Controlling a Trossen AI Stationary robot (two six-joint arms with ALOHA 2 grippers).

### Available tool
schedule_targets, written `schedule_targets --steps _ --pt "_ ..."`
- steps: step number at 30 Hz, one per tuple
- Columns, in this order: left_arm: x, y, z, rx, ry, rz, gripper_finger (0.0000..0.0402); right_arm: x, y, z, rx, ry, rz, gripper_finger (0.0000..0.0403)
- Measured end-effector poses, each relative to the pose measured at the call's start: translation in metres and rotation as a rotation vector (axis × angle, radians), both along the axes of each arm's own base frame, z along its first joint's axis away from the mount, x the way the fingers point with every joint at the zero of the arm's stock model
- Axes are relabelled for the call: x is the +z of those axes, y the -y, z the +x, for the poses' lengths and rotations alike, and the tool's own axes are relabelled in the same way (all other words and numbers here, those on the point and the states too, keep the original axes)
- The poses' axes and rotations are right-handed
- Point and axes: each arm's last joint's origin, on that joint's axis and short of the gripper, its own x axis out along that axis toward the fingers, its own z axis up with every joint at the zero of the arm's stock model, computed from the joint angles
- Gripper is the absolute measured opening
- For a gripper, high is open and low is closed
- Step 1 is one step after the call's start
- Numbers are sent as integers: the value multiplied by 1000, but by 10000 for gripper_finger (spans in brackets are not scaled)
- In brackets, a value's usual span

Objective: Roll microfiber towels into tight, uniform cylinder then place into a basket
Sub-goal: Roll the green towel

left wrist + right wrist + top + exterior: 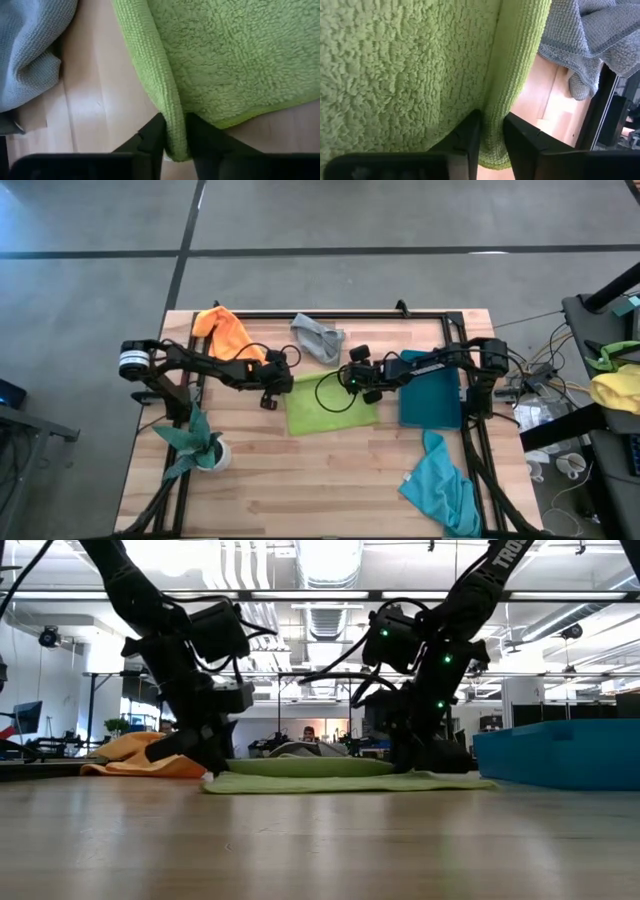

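A lime green towel (330,408) lies spread at the table's middle, its far edge thickened into a low fold (300,767). My left gripper (270,392) is shut on that edge at the towel's far left corner. My right gripper (365,385) is shut on it at the far right corner. An orange towel (228,332) and a grey towel (318,335) lie crumpled at the far edge, and a turquoise towel (440,482) lies at the near right. The teal basket (432,398) stands right of the green towel. My left gripper (175,119) pinches a raised fold of the towel's hemmed edge (176,131) between its two fingers. The fingers slant down from the table's left. The rest of the towel lies flat on the table. My right gripper (492,114) pinches the folded-over hemmed edge (495,125) between its two fingers. The fingers slant down from the table's right. The towel's body lies flat on the table.
A leafy plant in a white pot (203,445) stands at the near left. Black frame rails (340,314) run along the table's far edge and sides. Bare wood (310,480) lies toward the near edge.
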Motion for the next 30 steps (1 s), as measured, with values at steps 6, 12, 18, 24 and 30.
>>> schedule_targets --steps 6,12,18,24,30 --pt "3 0 2 -5 6 -5 127 8 3 0 -4 49 89 99" --pt "11 4 3 -66 -5 -103 134 12 3 -4 18 -5 117 100" --pt "18 5 5 -70 1 -119 134 20 1 -5 26 16 170 92" --pt "20 9 8 -101 15 -146 135 26 0 -7 41 25 203 84" --pt "21 16 7 -125 3 -149 135 28 -1 -9 41 14 205 91"
